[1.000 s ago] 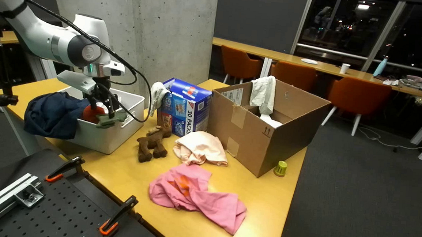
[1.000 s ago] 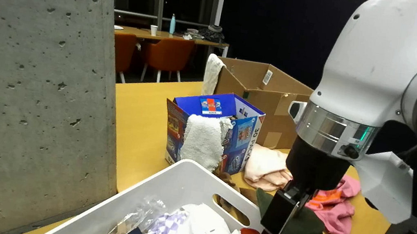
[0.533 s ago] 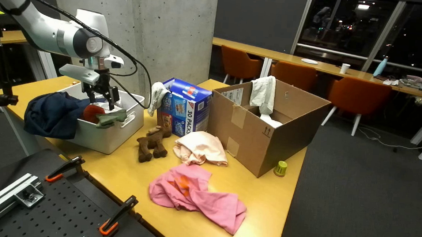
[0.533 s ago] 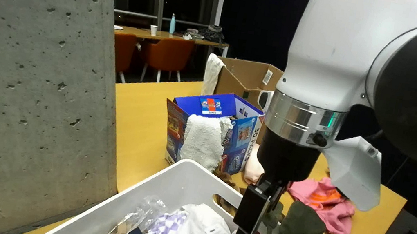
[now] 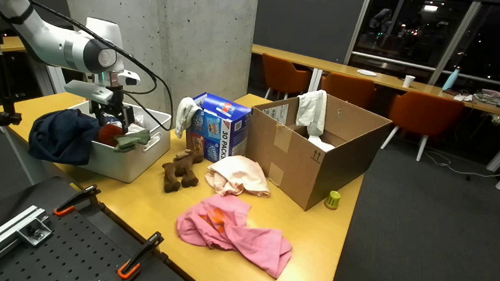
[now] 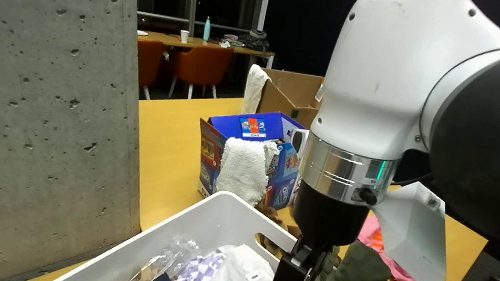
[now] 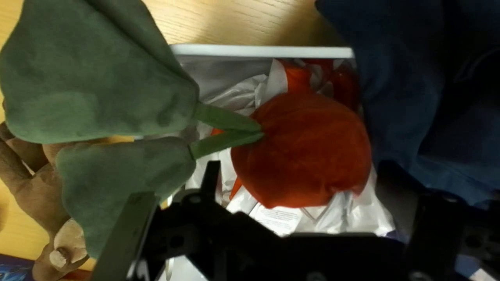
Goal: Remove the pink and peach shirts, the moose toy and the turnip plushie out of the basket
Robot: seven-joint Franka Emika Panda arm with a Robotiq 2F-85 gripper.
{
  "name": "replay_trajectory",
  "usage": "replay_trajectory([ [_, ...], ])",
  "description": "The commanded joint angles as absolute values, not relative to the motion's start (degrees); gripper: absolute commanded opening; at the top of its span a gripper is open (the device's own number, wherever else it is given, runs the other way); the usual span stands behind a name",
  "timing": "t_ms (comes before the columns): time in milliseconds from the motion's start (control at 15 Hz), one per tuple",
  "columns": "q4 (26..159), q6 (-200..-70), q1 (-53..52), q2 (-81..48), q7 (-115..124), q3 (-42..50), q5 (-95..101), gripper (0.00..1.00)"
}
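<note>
Pincer (image 5: 113,127) lowered, turnip plushie (image 7: 297,150) lengthwise over basket rim (image 6: 258,218), leaves (image 7: 101,86) outward

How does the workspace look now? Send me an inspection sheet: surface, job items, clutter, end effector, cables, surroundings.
Surface: yellow table; spills, nothing seen.
Job items: pink shirt, peach shirt and moose toy on the table; turnip plushie in the basket, leaves past the rim.
Clutter: navy cloth draped over the basket's edge; snack box and cardboard box, each with white cloth over an edge; small green object.
End effector: open, jaws either side of the turnip plushie in the wrist view; contact unclear.
Cables: black cable loops out from the arm; snags, nothing seen.
Surroundings: concrete column beside the table, orange chairs behind.
</note>
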State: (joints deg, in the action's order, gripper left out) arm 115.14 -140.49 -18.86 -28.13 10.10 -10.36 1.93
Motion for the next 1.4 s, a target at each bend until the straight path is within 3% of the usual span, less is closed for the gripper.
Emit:
replay_trajectory([
  [0,112.29,-137.68,-18.64,-29.71,8.57,-10.72,1.74,0.74],
  [667,114.33,-137.86,-18.77,-26.66,9.99,-9.93,2.07,0.02],
  [1333,142.4,-154.89,-12.32,-2.21,13.8,-8.31,-2.66,0.03],
])
